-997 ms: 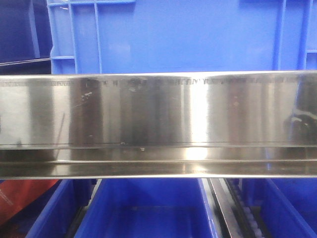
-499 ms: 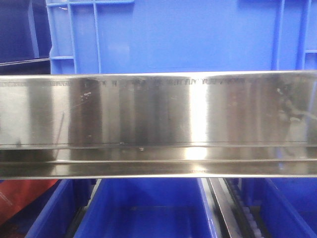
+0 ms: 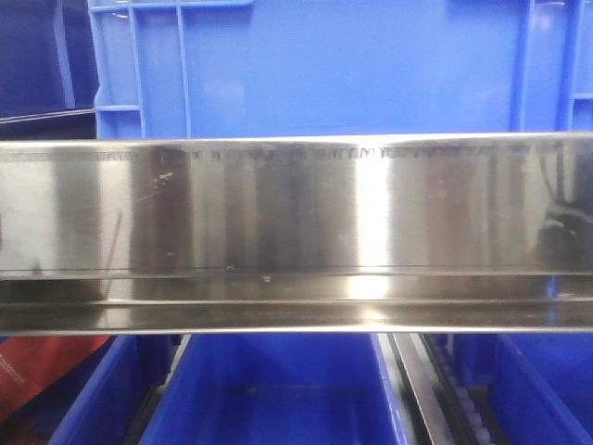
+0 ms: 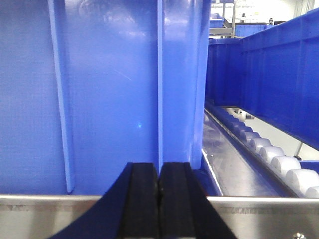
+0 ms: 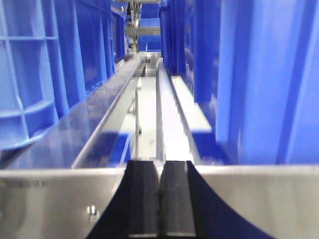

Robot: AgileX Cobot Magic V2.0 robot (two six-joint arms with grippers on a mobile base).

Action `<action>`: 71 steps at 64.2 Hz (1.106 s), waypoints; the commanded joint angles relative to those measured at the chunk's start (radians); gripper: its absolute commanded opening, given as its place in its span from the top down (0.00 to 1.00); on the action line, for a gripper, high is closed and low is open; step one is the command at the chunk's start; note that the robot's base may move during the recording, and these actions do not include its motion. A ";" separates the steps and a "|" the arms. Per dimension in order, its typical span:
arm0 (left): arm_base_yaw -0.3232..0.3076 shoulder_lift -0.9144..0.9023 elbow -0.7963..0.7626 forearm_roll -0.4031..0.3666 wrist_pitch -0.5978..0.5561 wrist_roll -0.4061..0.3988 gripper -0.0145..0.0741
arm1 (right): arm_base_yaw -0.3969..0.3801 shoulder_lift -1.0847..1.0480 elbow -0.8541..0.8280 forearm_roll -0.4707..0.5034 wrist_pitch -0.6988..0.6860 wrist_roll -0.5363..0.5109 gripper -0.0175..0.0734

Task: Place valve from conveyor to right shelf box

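A: Grippers? 
B: Left gripper [image 4: 159,186] and right gripper [image 5: 160,194] both have jaws pressed together, holding nothing, facing the shelf [image 3: 296,213] rail.
A: Valve? 
B: Not visible anywhere.

Shelf [image 3: 296,218]: brushed stainless front rail, mirror-bright, level across the front view, blue boxes above and below. Valve: not visible in any view. Conveyor: white rollers visible in the left wrist view.
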 commanded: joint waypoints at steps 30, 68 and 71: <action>0.002 -0.005 -0.003 -0.008 -0.024 -0.009 0.96 | -0.005 -0.002 0.002 -0.011 -0.044 -0.023 0.98; 0.002 -0.005 -0.003 -0.008 -0.024 -0.009 0.96 | -0.005 -0.002 0.002 -0.011 -0.044 -0.023 0.98; 0.002 -0.005 -0.003 -0.008 -0.024 -0.009 0.96 | -0.005 -0.002 0.002 -0.011 -0.044 -0.023 0.98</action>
